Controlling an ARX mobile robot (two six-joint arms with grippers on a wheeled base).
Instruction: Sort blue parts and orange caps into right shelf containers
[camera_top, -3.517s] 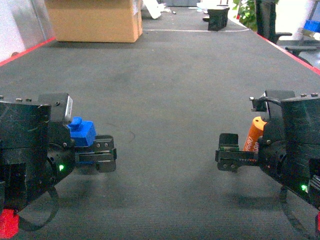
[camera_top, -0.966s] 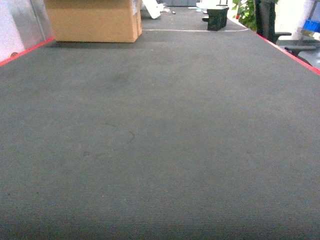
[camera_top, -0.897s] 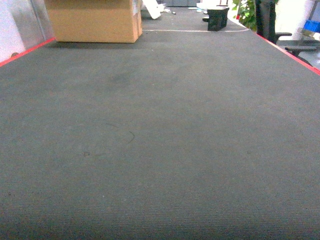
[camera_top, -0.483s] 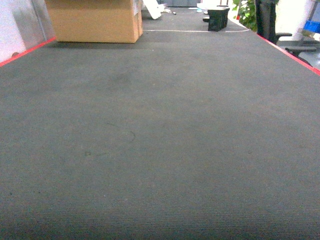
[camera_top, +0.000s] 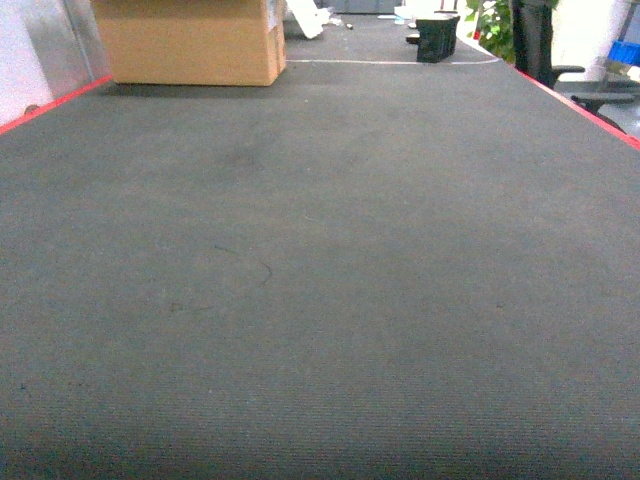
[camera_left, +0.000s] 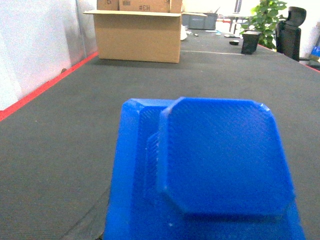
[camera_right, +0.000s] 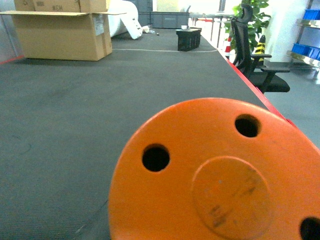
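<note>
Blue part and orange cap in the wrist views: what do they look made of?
Blue part: likely plastic, matte with fine ridged lines, possibly printed. Orange cap: likely moulded plastic, smooth and slightly scuffed, with round holes and a raised disc.

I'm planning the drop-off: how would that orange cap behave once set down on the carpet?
The orange cap shows a flat round end face with holes, so on that face it would probably sit steady. On its side it may roll. It looks like rigid plastic, likely light. The dark carpet should damp sliding.
</note>
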